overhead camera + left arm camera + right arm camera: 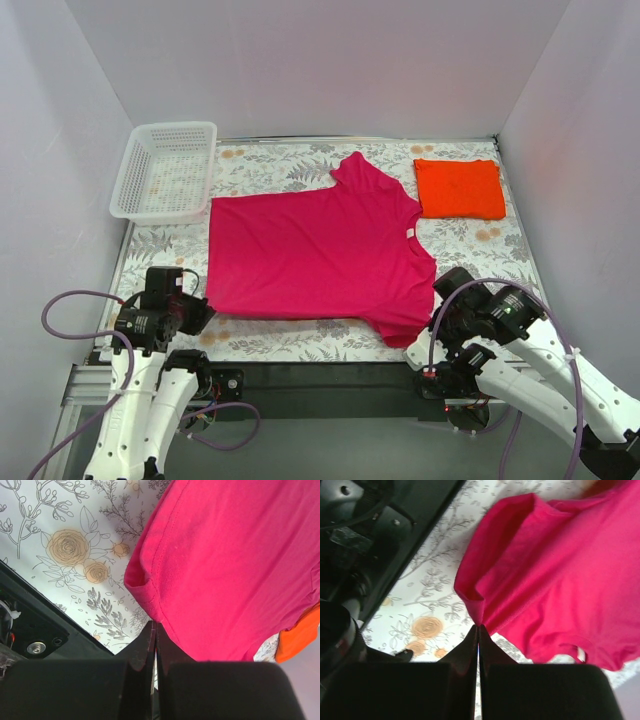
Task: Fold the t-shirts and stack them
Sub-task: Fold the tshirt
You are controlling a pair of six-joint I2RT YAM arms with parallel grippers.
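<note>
**Pink shirt (pixel 310 250) spread open, orange shirt (pixel 460 188) folded; both sets of jaws clenched**

White and latticed, the basket (pixel 128 195) sits at the far left corner of the table (pixel 270 165), which has a floral cover; the basket stands apart from both shirts.

The left gripper (pixel 154 626) is raised over the table's near left, pointing right toward the pink shirt's near hem corner; its jaws are pressed together with no gap; the tips sit right at the hem's edge, where the cloth turns up in a small fold; cloth is nipped there.

The pink shirt fills the middle of the table, spread open, with its near edge lifted at both grippers; its hem faces left and its neck faces right, with a small white label (pixel 408 232) at the collar; one sleeve points to the far side, the other to the near right.

The orange shirt rests at the far right corner as a neat folded rectangle, just beside the pink shirt's far shoulder; from above I cannot tell whether the two touch.

The right gripper (pixel 478 628) sits at the near right, aimed at the near sleeve; its jaws are likewise clamped tight; the tips meet the sleeve's bunched edge; cloth is caught between them.
</note>
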